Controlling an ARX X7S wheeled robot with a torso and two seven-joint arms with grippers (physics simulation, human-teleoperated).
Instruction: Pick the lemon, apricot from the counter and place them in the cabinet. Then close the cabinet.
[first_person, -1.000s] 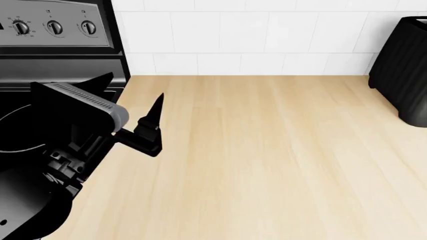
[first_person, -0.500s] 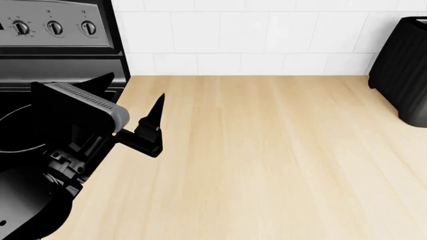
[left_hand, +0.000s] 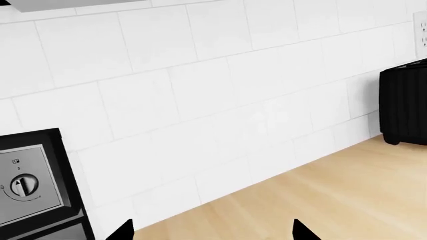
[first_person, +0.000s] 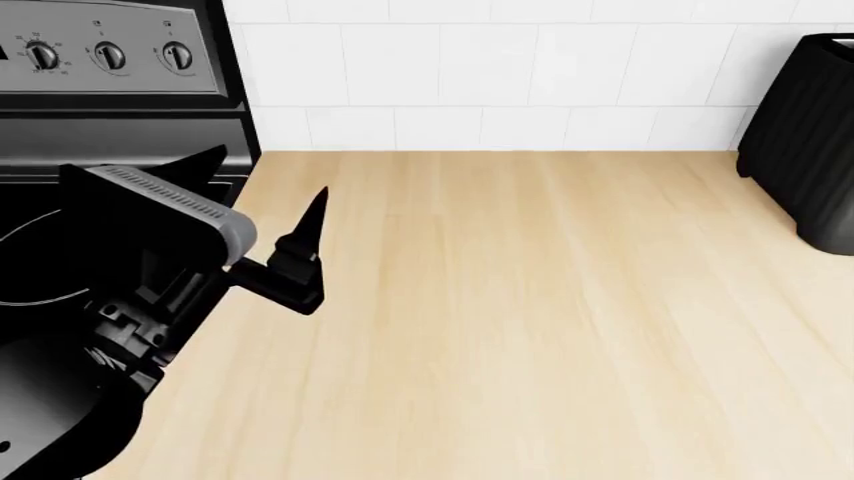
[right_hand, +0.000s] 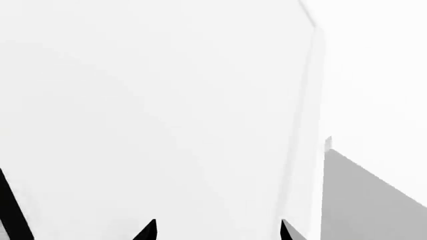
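Observation:
The lemon and the apricot are out of view in every frame. The light wood-grain counter (first_person: 534, 300) fills the head view and also shows in the left wrist view (left_hand: 320, 200). My left gripper (first_person: 267, 180) hovers over the counter's left edge beside the stove, open and empty; in its wrist view (left_hand: 213, 232) the fingertips stand wide apart, facing the tiled wall. My right gripper (right_hand: 217, 232) is absent from the head view; in its wrist view it is open and empty, facing a flat white panel (right_hand: 167, 100) with a vertical edge, possibly the cabinet.
A black stove with knobs (first_person: 107, 55) stands at the left, its stovetop (first_person: 40, 250) under my left arm. A black toaster (first_person: 807, 140) stands at the back right, also in the left wrist view (left_hand: 403, 105). White tiled wall (first_person: 507, 70) runs behind.

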